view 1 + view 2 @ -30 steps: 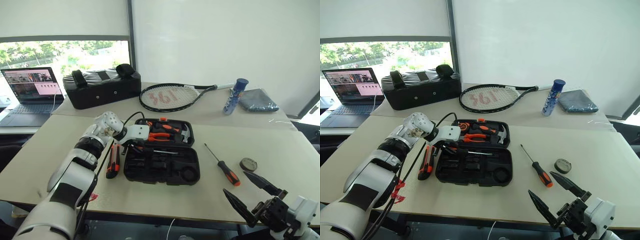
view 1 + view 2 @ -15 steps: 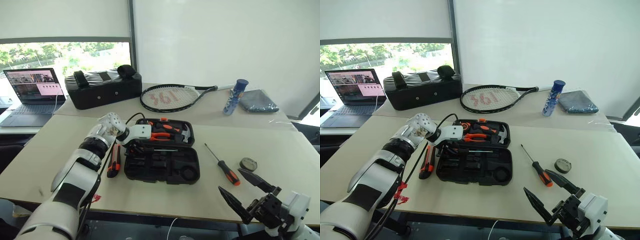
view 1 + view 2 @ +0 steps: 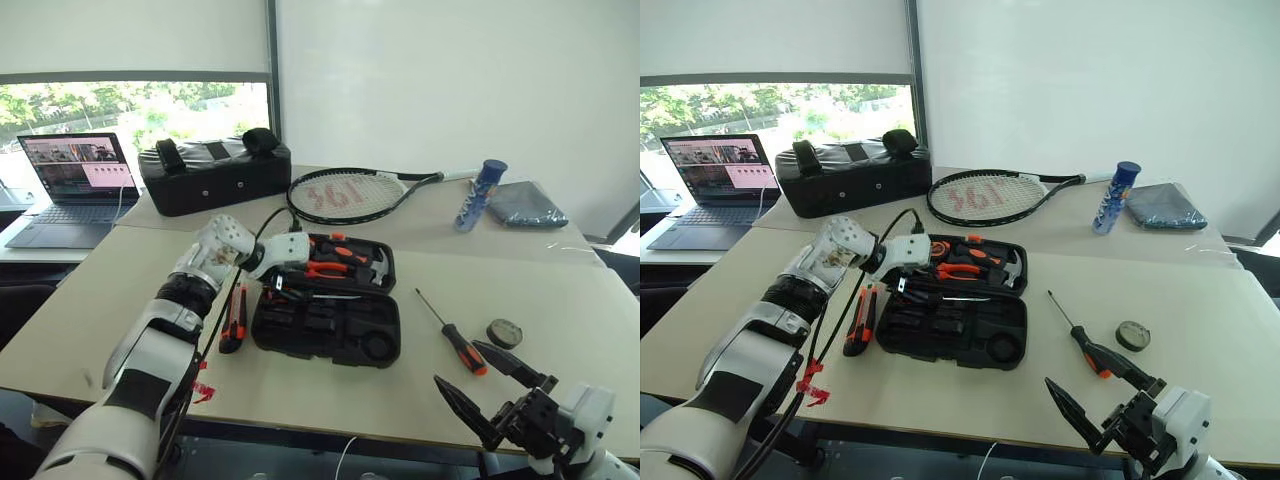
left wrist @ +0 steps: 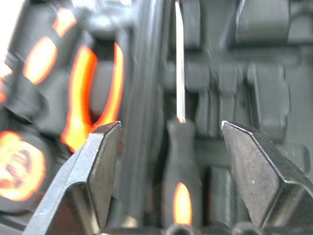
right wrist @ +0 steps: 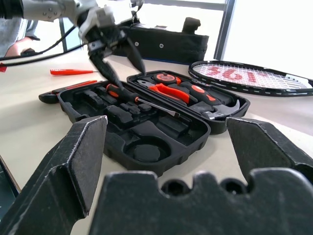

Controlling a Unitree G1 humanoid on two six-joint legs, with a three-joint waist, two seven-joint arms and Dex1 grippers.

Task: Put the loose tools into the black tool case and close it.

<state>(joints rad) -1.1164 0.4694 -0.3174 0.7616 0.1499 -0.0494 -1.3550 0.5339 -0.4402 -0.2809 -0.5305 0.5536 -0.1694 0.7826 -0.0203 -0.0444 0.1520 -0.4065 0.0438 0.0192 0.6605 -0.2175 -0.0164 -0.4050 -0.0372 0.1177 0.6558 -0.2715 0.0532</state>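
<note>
The black tool case (image 3: pixel 330 315) is lying open on the table (image 3: pixel 560 300), with one screwdriver (image 5: pixel 139 100) resting across its slots. The left claw (image 5: pixel 117 61) is hovering spread and empty just above it. One screwdriver (image 3: pixel 452 335), one tape roll (image 3: pixel 504 333), one utility knife (image 3: pixel 234 320) and one small orange screwdriver (image 5: pixel 72 72) are lying loose; the right claw (image 3: pixel 490 385) is gaping wide, empty.

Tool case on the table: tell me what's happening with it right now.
The black tool case lies open on the table. The left gripper hovers open just above a black-and-orange screwdriver lying in the case. Outside the case lie the utility knife on its left, another screwdriver and a small tape roll on its right. The right gripper waits open near the table's front edge, holding nothing.
</note>
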